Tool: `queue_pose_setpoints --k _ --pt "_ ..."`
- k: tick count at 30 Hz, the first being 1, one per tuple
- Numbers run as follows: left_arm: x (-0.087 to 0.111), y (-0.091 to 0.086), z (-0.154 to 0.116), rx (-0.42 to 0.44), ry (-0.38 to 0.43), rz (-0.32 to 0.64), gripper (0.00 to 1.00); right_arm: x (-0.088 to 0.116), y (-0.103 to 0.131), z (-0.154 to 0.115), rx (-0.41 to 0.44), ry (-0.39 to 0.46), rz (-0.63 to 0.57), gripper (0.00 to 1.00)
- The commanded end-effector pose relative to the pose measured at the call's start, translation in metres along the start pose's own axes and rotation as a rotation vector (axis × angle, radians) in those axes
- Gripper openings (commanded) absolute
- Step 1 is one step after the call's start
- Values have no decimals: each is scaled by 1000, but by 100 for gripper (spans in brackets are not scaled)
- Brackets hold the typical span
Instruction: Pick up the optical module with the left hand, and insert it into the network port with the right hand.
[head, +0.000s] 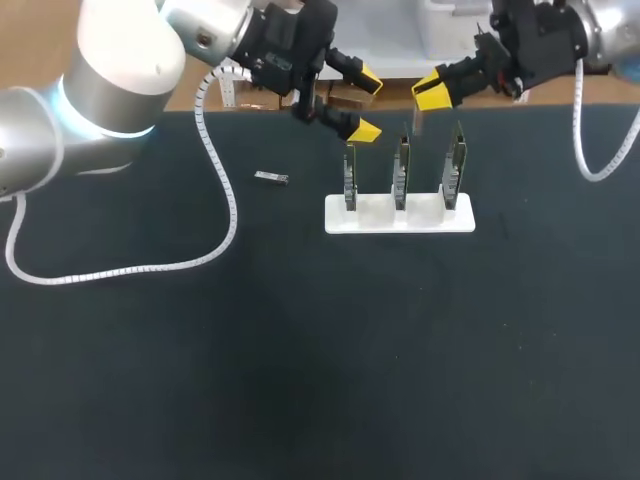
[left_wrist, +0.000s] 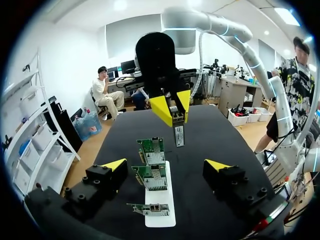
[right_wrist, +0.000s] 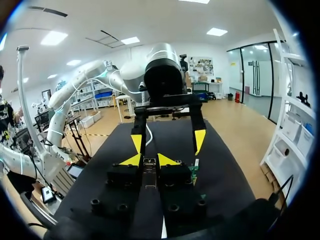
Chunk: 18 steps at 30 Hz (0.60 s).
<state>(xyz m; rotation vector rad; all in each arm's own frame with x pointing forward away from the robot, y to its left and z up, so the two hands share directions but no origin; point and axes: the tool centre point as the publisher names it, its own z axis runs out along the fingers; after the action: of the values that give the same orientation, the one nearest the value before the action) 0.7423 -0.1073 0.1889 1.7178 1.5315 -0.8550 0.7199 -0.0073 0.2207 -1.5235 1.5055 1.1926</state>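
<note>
- The optical module is a slim grey metal bar with a pale label. It hangs straight down in the air, above the row of three green network cards and apart from them.
- The right gripper is closed on the module's upper end, with both yellow tips pressing it from two sides.
- The left gripper holds nothing. Its fingers stand wide apart, near the right gripper.
- The cards stand upright in a white holder.
- A second small metal piece lies on the black table, well apart from the holder.
</note>
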Motion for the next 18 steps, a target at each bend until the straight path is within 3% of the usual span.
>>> queue_pose_setpoints --k 1,18 --pt "-1 2 0 5 5 -1 100 1 -6 -3 -34 3 4 0" --pt "-1 2 0 5 5 -1 100 15 -14 6 -79 5 12 0"
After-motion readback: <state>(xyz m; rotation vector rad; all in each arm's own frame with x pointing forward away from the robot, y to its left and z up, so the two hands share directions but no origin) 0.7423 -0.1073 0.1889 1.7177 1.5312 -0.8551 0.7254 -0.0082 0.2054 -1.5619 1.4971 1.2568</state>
